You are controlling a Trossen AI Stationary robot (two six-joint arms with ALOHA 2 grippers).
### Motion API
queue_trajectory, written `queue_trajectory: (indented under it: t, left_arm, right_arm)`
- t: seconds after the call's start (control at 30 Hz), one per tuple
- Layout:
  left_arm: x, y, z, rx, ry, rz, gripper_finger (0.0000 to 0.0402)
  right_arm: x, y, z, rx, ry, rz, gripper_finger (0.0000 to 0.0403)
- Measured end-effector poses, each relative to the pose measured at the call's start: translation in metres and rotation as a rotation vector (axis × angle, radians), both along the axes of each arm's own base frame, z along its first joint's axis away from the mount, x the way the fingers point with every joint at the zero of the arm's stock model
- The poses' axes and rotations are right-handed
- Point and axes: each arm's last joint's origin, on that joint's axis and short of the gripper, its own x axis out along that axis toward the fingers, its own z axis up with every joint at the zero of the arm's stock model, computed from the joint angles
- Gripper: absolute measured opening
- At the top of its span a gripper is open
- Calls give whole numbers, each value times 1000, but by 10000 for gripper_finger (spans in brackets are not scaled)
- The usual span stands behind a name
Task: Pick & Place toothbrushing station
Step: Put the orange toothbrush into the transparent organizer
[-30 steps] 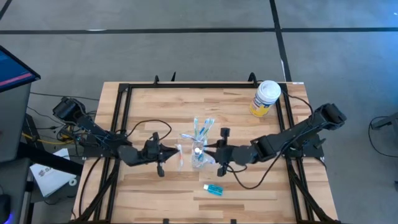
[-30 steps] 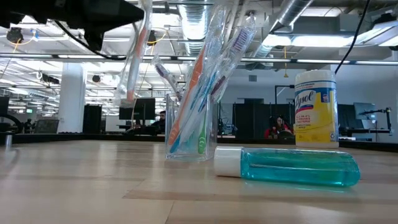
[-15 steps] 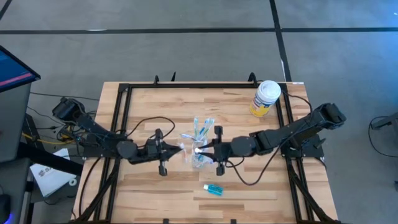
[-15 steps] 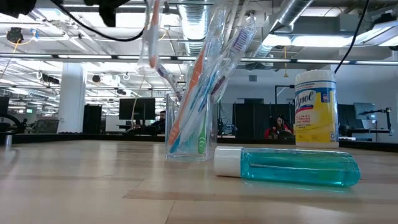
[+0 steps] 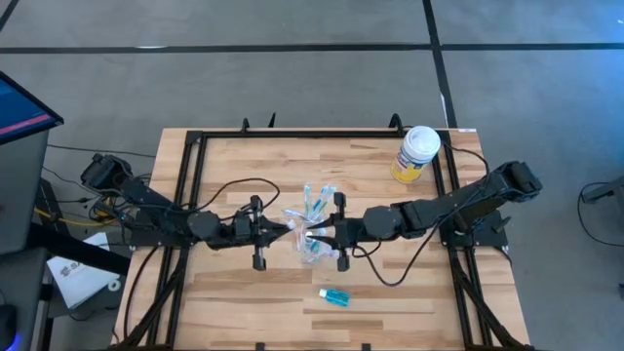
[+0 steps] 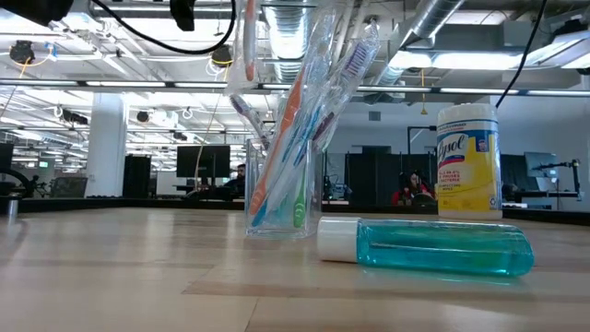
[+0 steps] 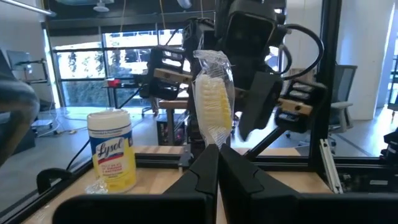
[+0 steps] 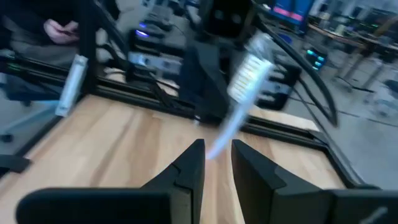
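Observation:
A clear tumbler stands on its base at mid-table, with several wrapped toothbrushes leaning in it. A blue tube with a white cap lies on its side nearer the front edge. My left gripper hovers just left of the tumbler, shut on a wrapped toothbrush. My right gripper faces it from the right, above the tumbler, part open and empty. My left gripper pinches the toothbrush's handle just below the head between its two fingers, through the wrapper. The fingers come about level from the table's left and lie across the brush. The brush stands upright, head up, clear of the table. My right gripper has nothing between its two fingers, which come about level from the table's right. The brush in front of them is held by my left gripper, head uppermost, clear of the table. Blur hides more of the hold.
A yellow wipes container with a white lid stands at the far right corner. A black frame rail runs round the tabletop. Bare wood lies at the near left. People sit in the room beyond the table.
My left gripper has gone up and toward the table's right, closer to the tumbler, rolling as it went; its toothbrush has risen and swung from tilted to upright. My right gripper has edged toward the table's left, over the tumbler, and turned.

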Motion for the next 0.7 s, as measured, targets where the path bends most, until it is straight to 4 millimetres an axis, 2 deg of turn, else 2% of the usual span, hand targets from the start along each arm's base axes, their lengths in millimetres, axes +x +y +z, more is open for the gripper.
queue_trajectory:
  t: [0.1, 0.4, 0.7]
  left_arm:
    - [1, 4, 0, 0, 0, 13, 0]
    - [3, 6, 1, 6, -16, -32, 0]
    - [5, 7, 0, 4, -21, -23, 0]
  right_arm:
    - [1, -2, 1, 19, -12, 48, 70]
    - [6, -17, 2, 81, -16, 29, 70]
    - [9, -21, -1, 117, -5, 65, 70]
